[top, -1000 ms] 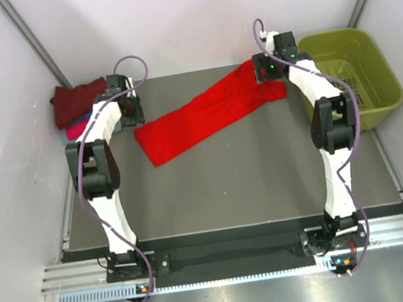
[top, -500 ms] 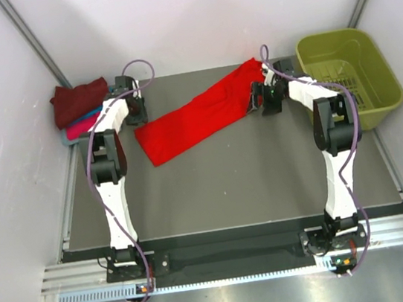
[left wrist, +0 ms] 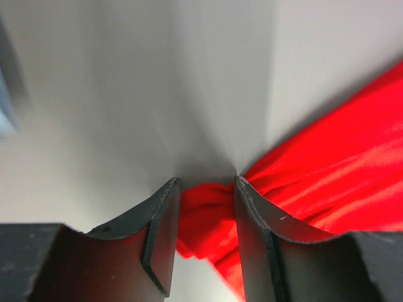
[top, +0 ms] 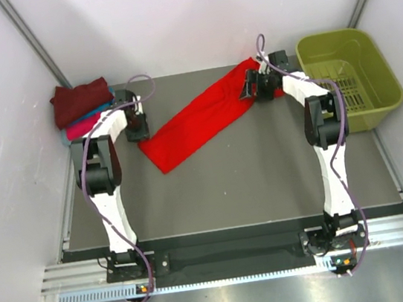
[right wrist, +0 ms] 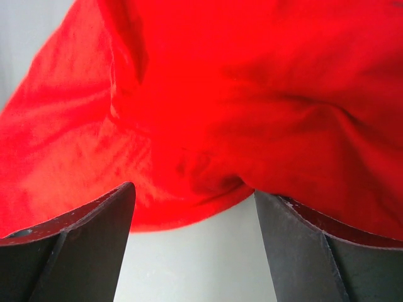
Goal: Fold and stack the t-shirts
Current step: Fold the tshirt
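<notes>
The bright red t-shirt [top: 197,118] lies as a long folded strip running diagonally from near left to far right across the table. My left gripper [top: 138,130] is at its near-left end; in the left wrist view the gripper [left wrist: 206,182] is part open around a bunched corner of the red cloth [left wrist: 327,170]. My right gripper [top: 247,88] is at the far-right end. In the right wrist view it [right wrist: 192,189] is open, low over the table, with the hem of the red cloth [right wrist: 220,94] at its tips. A folded stack sits far left, with a maroon shirt [top: 80,100] on top and a magenta-pink one [top: 78,128] under it.
The olive-green basket [top: 332,36] stands at the far right, beside the right arm. White walls close in the back and both sides. The dark table mat [top: 229,185] stretches toward the arm bases.
My left gripper has moved down onto the shirt's near-left corner, still part open. My right gripper swung off the far end and came back low against the shirt's edge. The strip's near end shifted slightly.
</notes>
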`<move>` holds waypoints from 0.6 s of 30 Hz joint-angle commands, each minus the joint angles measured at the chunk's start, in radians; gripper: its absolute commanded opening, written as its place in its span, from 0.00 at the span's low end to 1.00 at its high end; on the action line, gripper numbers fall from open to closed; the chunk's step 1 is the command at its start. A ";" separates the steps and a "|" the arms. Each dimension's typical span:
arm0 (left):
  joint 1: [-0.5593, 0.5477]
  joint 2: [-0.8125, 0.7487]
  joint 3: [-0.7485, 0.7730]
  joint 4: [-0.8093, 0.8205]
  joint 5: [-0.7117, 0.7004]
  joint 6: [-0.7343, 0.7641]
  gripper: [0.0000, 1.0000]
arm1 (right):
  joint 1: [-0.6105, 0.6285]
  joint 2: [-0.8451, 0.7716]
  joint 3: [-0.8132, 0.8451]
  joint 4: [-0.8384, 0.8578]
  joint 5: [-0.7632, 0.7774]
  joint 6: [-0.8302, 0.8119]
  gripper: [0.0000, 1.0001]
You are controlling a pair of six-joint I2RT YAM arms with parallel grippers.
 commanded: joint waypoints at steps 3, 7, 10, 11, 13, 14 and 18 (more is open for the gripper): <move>-0.029 -0.152 -0.210 -0.133 0.076 -0.025 0.44 | 0.014 0.083 0.074 0.009 0.045 -0.007 0.78; -0.052 -0.260 -0.348 -0.114 0.096 -0.055 0.44 | 0.044 0.071 0.079 -0.004 0.051 -0.022 0.78; -0.063 -0.328 -0.426 -0.102 0.098 -0.062 0.45 | 0.064 0.050 0.051 -0.010 0.049 -0.033 0.78; -0.064 -0.358 -0.452 -0.100 0.098 -0.062 0.45 | 0.069 0.048 0.046 -0.011 0.049 -0.036 0.78; -0.069 -0.387 -0.474 -0.100 0.095 -0.059 0.45 | 0.080 0.044 0.043 -0.020 0.052 -0.050 0.78; -0.069 -0.416 -0.493 -0.099 0.093 -0.058 0.45 | 0.083 0.037 0.042 -0.024 0.055 -0.053 0.79; -0.075 -0.496 -0.553 -0.094 0.082 -0.055 0.45 | 0.095 0.019 0.029 -0.030 0.046 -0.065 0.78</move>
